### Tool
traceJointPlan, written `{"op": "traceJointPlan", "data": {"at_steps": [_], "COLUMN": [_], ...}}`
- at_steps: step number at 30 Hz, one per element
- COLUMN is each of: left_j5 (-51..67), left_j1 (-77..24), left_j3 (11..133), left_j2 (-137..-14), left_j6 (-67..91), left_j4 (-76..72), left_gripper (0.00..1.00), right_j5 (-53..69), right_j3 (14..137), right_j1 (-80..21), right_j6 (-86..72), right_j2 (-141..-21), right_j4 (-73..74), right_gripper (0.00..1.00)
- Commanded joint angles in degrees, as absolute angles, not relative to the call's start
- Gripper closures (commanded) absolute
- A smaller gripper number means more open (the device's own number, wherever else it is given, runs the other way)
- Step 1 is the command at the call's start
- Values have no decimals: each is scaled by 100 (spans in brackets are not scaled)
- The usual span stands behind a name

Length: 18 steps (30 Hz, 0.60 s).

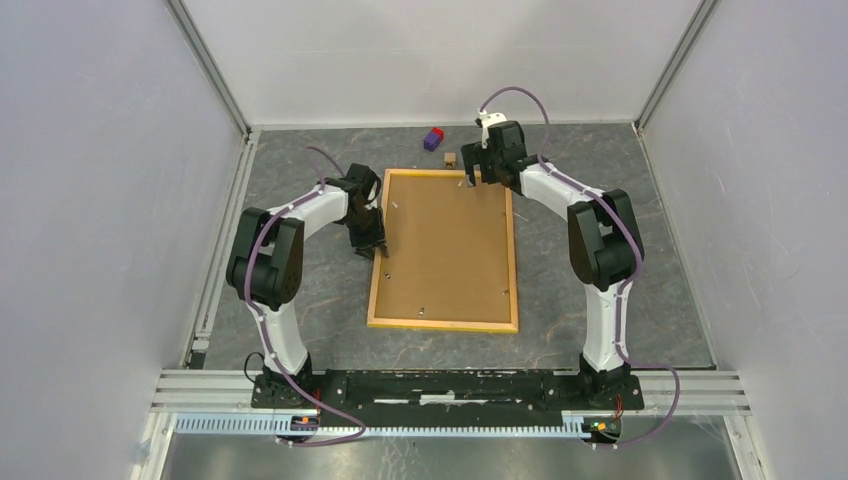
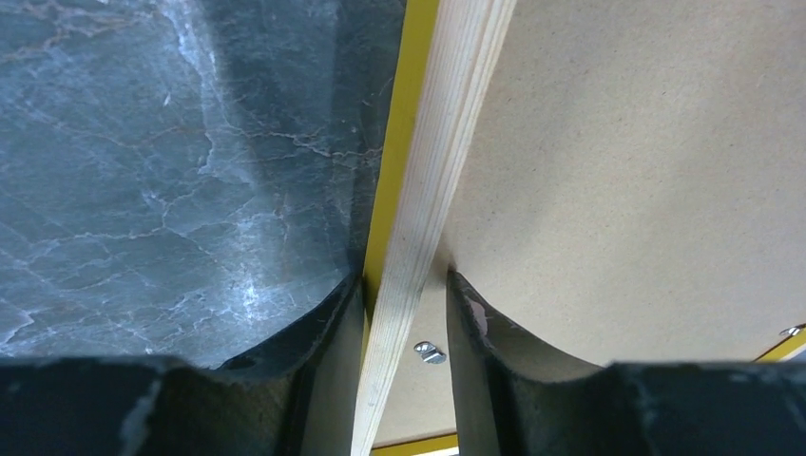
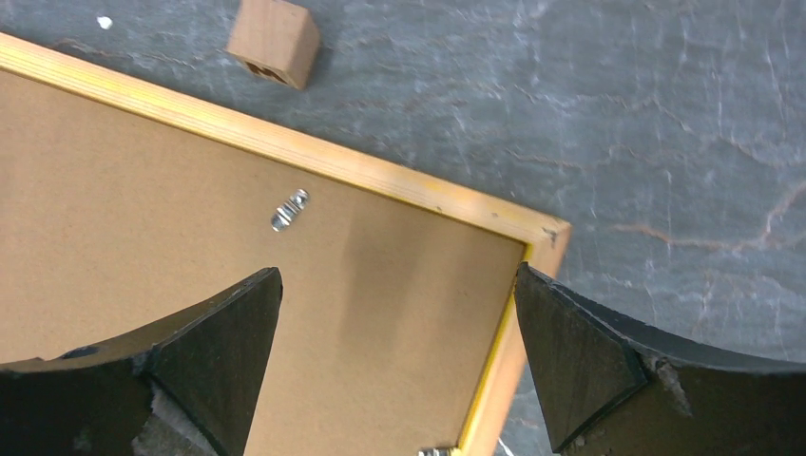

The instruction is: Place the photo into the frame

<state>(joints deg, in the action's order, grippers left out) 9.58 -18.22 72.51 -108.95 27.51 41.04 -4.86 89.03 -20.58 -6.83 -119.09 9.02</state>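
The frame [image 1: 443, 325], thin orange-yellow wood, lies back-up at mid-picture in the top view. The brown backing board [image 1: 447, 245] fills it (anything beneath is hidden). The left gripper [image 2: 404, 280] seems clamped on its left rail. The right gripper [image 3: 398, 275] hangs wide open, holding nothing, near its upper right corner.

Here we are in a robotics lab, inside a boxed-in test cell! Plain pale-grey wall panels [image 1: 100, 200] close off three sides, held by bare aluminium corner posts [image 1: 212, 75]. Underfoot is a dark grey, marble-patterned worktop [image 1: 655, 225]. At the near edge stand two white-and-black jointed robot arms, the left arm [image 1: 268, 262] and the right arm [image 1: 603, 245], both bolted to a long black base plate [image 1: 450, 388]. Purple cables [image 1: 515, 89] loop along them, and a slotted grey cable duct [image 1: 450, 427] runs below.
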Motion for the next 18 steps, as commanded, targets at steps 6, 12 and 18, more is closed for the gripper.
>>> {"op": "traceJointPlan", "data": {"at_steps": [6,12,18], "left_j5": [1335,1733,1617], "left_j1": [-1990,-2125,-2127], "left_j3": [6839,6503,6415], "left_j2": [-10642,-10485,-10564], "left_j6": [2745,2988,2822], "left_j4": [4291,3990,3933], "left_gripper": [78,86,88], "right_j5": [-1287,-1473,-1551], "right_j3": [9976,9677,9919], "right_j1": [-2235,-2480,-2594], "right_j6": [-1091,-1176,-975], "right_j2": [-12509,-12348,-12670], "right_j4": [1900,1714,1752], "right_gripper": [2,2,2]}}
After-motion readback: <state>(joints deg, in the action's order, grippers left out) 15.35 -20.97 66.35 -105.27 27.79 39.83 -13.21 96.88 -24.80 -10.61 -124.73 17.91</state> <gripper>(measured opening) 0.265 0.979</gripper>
